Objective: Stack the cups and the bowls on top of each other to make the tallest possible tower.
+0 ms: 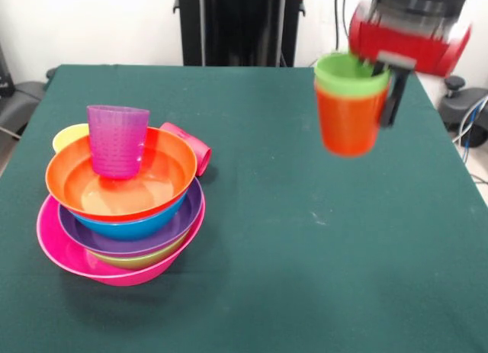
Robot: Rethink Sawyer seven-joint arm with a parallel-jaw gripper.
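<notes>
Green cloth covers the table (pixel 290 239). At left stands the tower (pixel 122 216): a wide pink plastic bowl (pixel 65 254) as base, then green, purple, blue and orange bowls (pixel 122 181) nested in it, with a translucent purple plastic cup (pixel 117 139) upright on top (a yellow cup (pixel 67 136) and a pinkish-red cup (pixel 191 146) lie just behind). At right the gripper (pixel 385 94) holds aloft an orange plastic cup (pixel 348 123) with a green cup (pixel 351 73) nested inside. Carrying seems underway; next, lower this pair squarely onto the purple cup.

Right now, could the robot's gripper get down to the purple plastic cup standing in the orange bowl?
Probably not yet: the gripper already carries a green cup nested in an orange cup. Nothing stands above the purple plastic cup.
</notes>
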